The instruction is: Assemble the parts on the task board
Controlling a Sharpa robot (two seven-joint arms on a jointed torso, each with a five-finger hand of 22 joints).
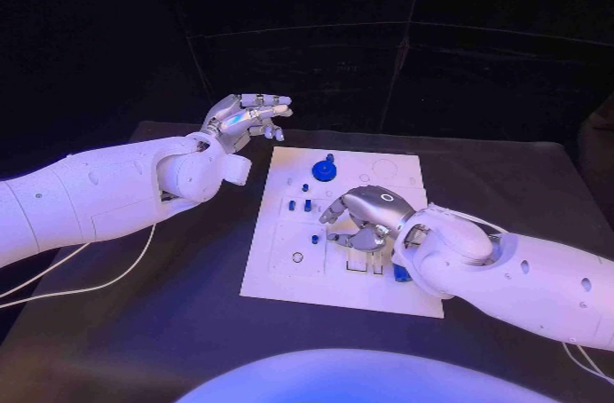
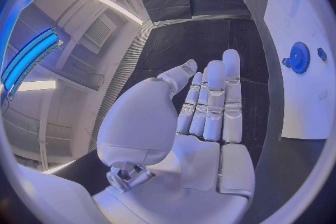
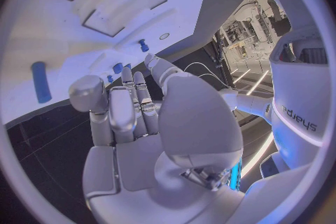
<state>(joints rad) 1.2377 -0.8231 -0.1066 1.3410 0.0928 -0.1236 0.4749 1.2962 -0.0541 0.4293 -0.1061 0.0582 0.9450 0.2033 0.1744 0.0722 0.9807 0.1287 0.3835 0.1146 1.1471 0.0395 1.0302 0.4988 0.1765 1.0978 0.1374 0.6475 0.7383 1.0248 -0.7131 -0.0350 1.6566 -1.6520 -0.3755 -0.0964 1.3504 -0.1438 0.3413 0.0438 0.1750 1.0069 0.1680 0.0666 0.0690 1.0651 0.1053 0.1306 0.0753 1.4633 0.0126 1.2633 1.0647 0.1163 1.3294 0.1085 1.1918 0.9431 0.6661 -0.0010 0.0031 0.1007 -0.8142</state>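
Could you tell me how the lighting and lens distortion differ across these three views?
Head view: blue-violet light on the task board, dark surroundings. Left wrist view: fisheye bends the board's edge beside the left hand. Right wrist view: right hand looms large and the board curves.

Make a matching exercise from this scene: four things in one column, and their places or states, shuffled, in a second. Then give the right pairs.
1. left hand
2. right hand
3. blue gear
4. task board

A. white, in the middle of the black table
B. over the board's near half, fingers curled down
C. raised off the board, beside its far left corner, holding nothing
D. on the board's far end

Pairs: 1-C, 2-B, 3-D, 4-A
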